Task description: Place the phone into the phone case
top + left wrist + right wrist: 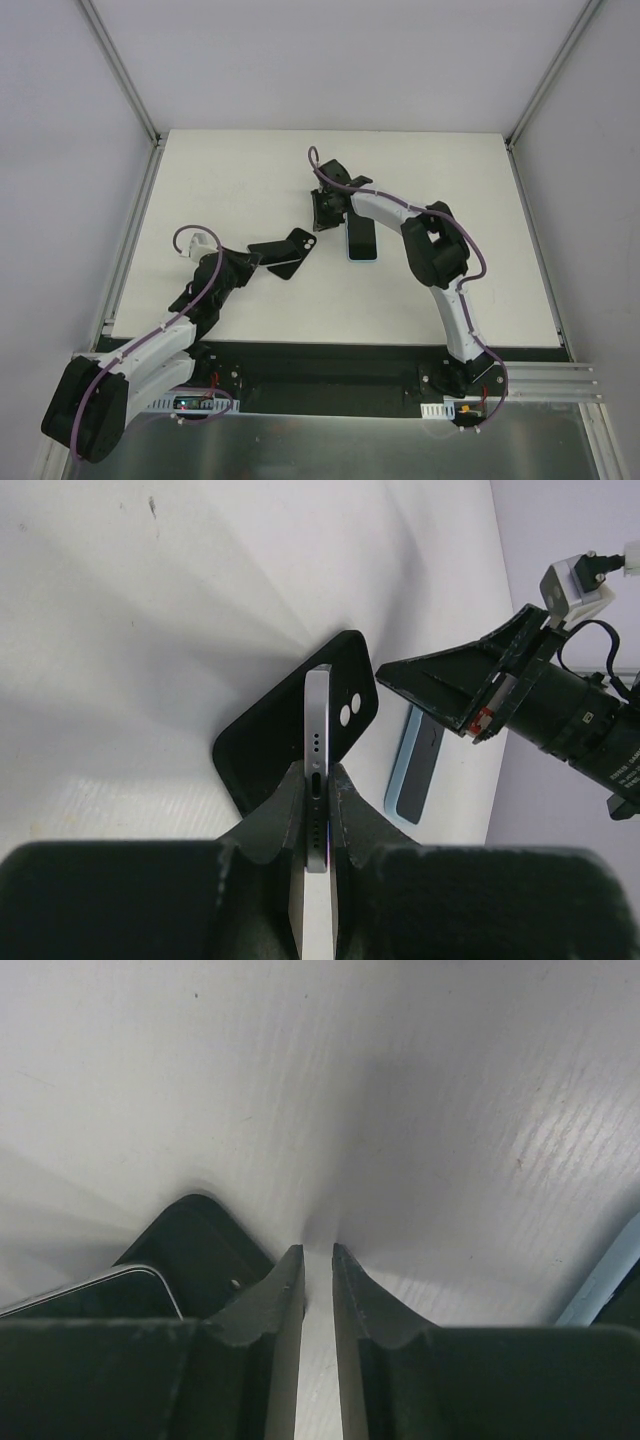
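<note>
My left gripper (318,772) is shut on the phone (318,715), a silver-edged slab held on its side with the charging port facing the camera. Its far end rests against the black phone case (262,750), which has two camera holes and lies on the white table (240,180). In the top view the case (297,250) sits just ahead of the left gripper (262,252). My right gripper (318,1250) stands beside the case's far corner (195,1235), jaws almost together with only bare table in the slit. A phone corner (100,1290) shows at its lower left.
A light blue case with a dark face (361,242) lies flat just right of the black case, under the right arm's wrist; it also shows as the blue case (415,765) in the left wrist view. White walls enclose the table on three sides.
</note>
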Action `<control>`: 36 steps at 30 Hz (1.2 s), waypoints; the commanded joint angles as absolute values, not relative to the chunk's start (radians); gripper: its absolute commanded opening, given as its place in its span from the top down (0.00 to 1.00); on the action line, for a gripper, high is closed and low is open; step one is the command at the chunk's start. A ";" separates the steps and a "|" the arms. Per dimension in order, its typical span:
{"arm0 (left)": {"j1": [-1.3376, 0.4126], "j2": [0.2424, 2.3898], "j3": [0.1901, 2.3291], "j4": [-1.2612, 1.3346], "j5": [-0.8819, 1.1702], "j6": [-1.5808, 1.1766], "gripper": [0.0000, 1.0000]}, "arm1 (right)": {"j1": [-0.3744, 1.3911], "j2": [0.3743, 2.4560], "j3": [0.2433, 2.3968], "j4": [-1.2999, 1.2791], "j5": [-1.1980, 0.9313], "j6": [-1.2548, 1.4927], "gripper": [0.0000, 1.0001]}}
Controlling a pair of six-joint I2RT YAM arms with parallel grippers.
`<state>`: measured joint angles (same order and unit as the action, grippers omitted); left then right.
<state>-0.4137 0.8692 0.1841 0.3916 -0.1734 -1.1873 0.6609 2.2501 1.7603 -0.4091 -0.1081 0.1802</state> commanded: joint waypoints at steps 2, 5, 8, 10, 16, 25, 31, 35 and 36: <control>-0.428 0.838 0.153 0.322 -0.167 -1.224 0.93 | 0.670 2.286 1.825 -0.485 -0.083 0.204 0.80; -0.428 0.818 0.149 0.287 -0.173 -1.230 0.89 | 0.681 2.289 1.798 -0.483 -0.107 0.213 0.80; -0.434 0.815 0.143 0.276 -0.167 -1.235 0.85 | 0.693 2.276 1.761 -0.453 -0.118 0.212 0.80; -0.448 0.830 0.140 0.276 -0.167 -1.244 0.85 | 0.698 2.275 1.755 -0.446 -0.129 0.216 0.80; -0.475 0.887 0.143 0.278 -0.170 -1.266 0.84 | 0.703 2.243 1.697 -0.428 -0.146 0.227 0.81; -0.529 0.928 0.147 0.281 -0.173 -1.296 0.83 | 0.716 2.210 1.617 -0.410 -0.150 0.235 0.82; -0.546 0.939 0.133 0.273 -0.173 -1.342 0.91 | 0.716 2.194 1.566 -0.405 -0.104 0.262 0.85; -0.546 0.922 0.143 0.242 -0.221 -1.345 0.94 | 0.718 2.157 1.510 -0.407 -0.057 0.287 0.86; -0.546 0.913 0.153 0.236 -0.225 -1.338 0.96 | 0.718 2.148 1.499 -0.407 -0.048 0.291 0.87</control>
